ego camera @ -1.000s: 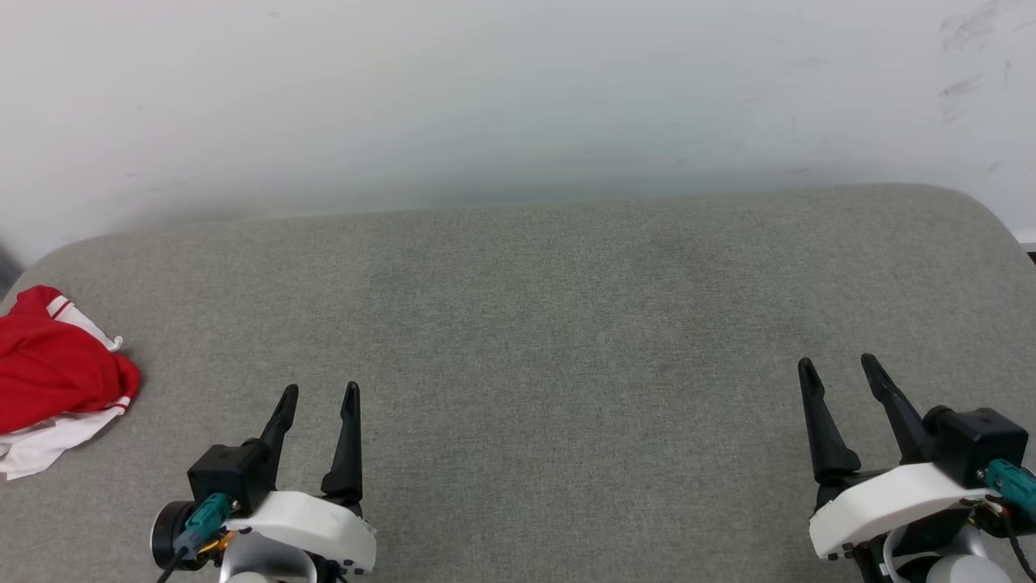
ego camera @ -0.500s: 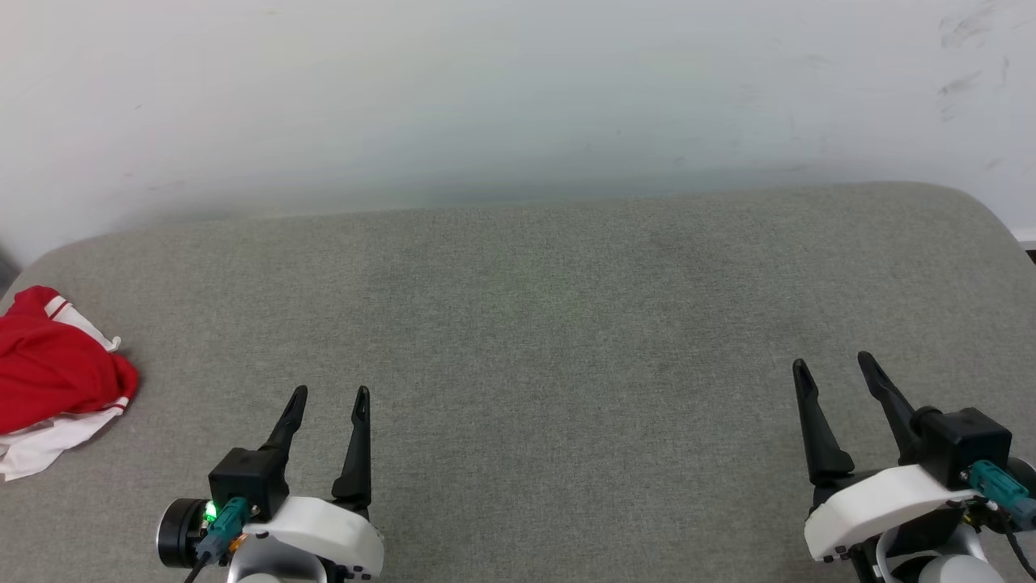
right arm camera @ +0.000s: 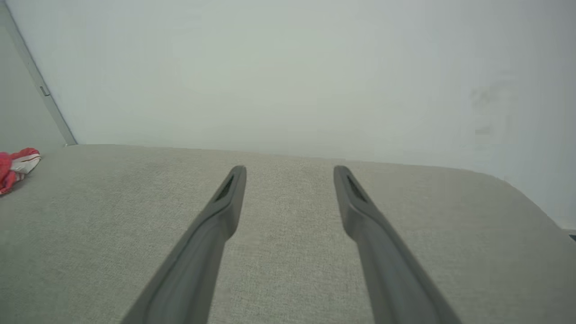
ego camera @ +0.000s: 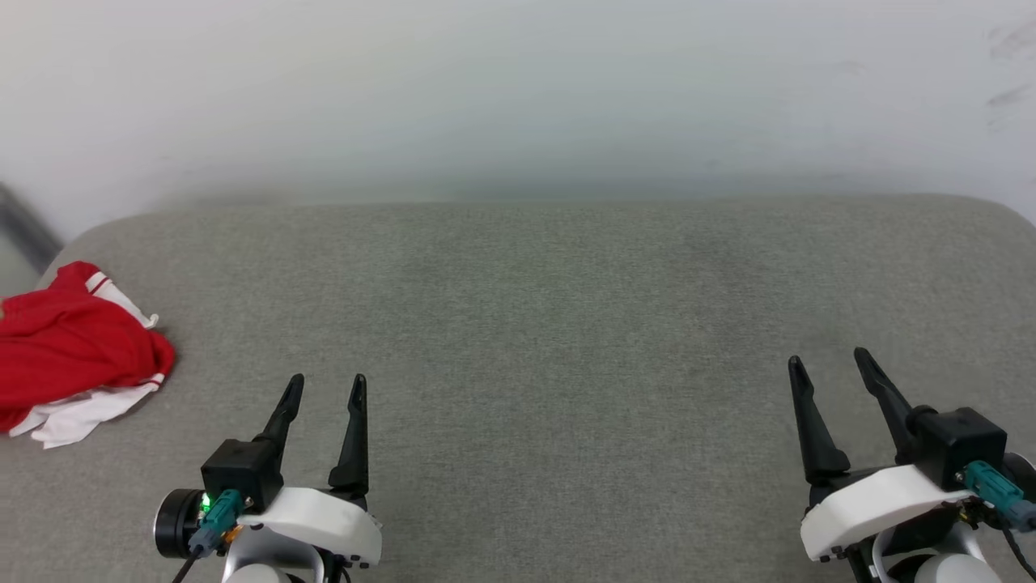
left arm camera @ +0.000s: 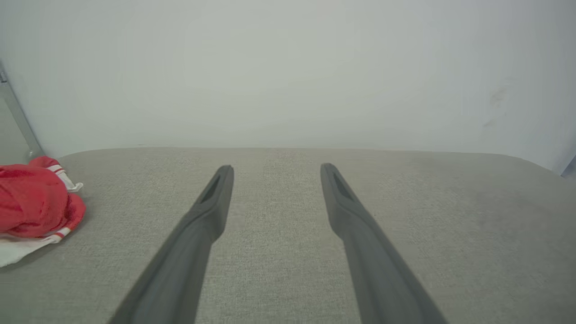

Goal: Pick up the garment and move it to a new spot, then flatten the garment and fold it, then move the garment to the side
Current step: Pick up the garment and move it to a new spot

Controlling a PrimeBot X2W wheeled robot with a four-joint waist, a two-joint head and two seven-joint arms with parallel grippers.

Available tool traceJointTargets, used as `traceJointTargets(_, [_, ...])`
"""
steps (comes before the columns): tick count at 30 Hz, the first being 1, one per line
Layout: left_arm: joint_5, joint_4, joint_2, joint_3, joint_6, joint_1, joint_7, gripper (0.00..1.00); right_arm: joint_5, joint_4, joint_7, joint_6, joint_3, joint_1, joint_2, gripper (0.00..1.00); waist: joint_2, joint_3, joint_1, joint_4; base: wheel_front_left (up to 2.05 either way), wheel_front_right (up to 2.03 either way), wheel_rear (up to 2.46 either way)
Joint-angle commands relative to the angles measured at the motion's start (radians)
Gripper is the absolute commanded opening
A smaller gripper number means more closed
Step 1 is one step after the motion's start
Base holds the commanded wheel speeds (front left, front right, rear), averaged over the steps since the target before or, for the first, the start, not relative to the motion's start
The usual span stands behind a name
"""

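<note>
Before me stretches a broad padded surface covered in grey woven fabric, its far corners rounded and its far edge soft and curved. Right behind it rises a plain white wall, which I face straight on. The wall carries a few dark scuff marks toward my upper right. At my far left a grey strip slants up the wall, with a duller grey panel beyond it. The light is soft and even. It leaves a dim shadow band where fabric meets wall, and the cloth looks slightly darker in faint blotches near the middle.
</note>
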Motion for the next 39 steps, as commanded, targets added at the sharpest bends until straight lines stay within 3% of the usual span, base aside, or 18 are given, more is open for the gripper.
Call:
traceJointTargets(1, [0.000,-0.002,0.000,0.005,0.005,-0.006,-0.005,1.00,-0.003,-0.006,-0.002,0.000,0.003,0.008,0.004,1.00,0.0000,0.000,0.0000,0.023,0.00,0.00,0.00])
traceJointTargets(16, [-0.015,-0.010,-0.003,0.065,0.016,0.013,-0.004,1.00,-0.008,-0.020,0.016,0.000,0.050,-0.009,0.003,1.00,0.0000,-0.004,0.0000,0.320,0.00,0.00,0.00])
traceJointTargets(23, [0.010,-0.029,-0.004,0.090,0.025,0.035,-0.004,1.00,-0.021,-0.015,0.024,0.000,0.080,-0.021,0.003,1.00,0.0000,0.000,0.0000,0.424,0.00,0.00,0.00])
traceJointTargets(30, [0.018,-0.044,-0.004,0.109,0.028,0.041,-0.004,1.00,-0.019,-0.011,0.025,0.000,0.106,-0.034,0.003,1.00,0.0000,0.012,0.0000,0.485,0.00,0.00,0.00])
traceJointTargets(39, [0.016,-0.060,-0.005,0.124,0.027,0.031,-0.004,1.00,0.002,-0.015,0.027,0.000,0.120,-0.055,0.003,1.00,0.0000,0.025,0.0000,0.487,0.00,0.00,0.00])
